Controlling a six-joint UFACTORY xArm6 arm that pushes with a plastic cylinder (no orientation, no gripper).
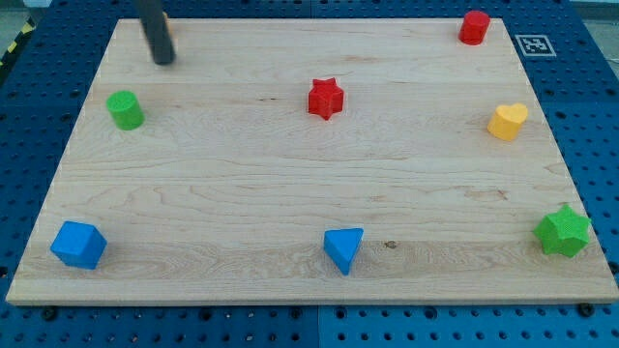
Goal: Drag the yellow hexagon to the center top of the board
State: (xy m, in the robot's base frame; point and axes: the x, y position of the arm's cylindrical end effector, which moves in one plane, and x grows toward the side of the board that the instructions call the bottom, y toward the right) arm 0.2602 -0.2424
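My tip rests on the wooden board near its top left corner. A thin yellow-orange sliver shows at the rod's right edge by the board's top rim; its shape cannot be made out. The only fully visible yellow block lies at the right edge and looks heart-shaped, far from the tip. No clear yellow hexagon shows. The nearest block to the tip is a green cylinder, just below and to its left, not touching.
A red star lies near the centre top. A red block sits at the top right corner. A green star is at the bottom right, a blue triangle at bottom centre, a blue cube at bottom left.
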